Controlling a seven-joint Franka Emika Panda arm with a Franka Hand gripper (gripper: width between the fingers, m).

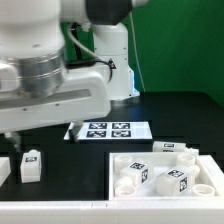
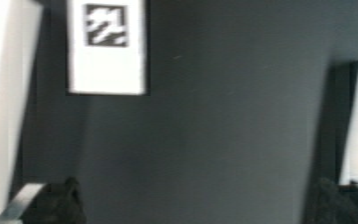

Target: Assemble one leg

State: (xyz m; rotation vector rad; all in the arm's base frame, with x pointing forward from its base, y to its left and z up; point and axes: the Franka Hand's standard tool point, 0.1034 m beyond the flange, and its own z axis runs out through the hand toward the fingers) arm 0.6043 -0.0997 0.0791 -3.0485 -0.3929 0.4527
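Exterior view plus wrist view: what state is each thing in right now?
pincer: open, empty, over the table.
leg: lying on its side on the table, not gripped.
white tray part: lying flat on the table, small parts inside it.
marker board: lying flat on the table.

This is a robotics lab bench, not a home or a shop. A white robot arm [image 1: 118, 55] stands at the far side of a bare black counter [image 1: 185, 120], with a plain green backdrop [image 1: 175, 40] behind it. The marker board [image 1: 108, 131] lies flat near the arm's foot. White plastic furniture parts bear printed black-and-white square tags: the leg [image 1: 30, 166] at the exterior view's left, and small pieces in a tray-like part [image 1: 113, 172] at the near right.
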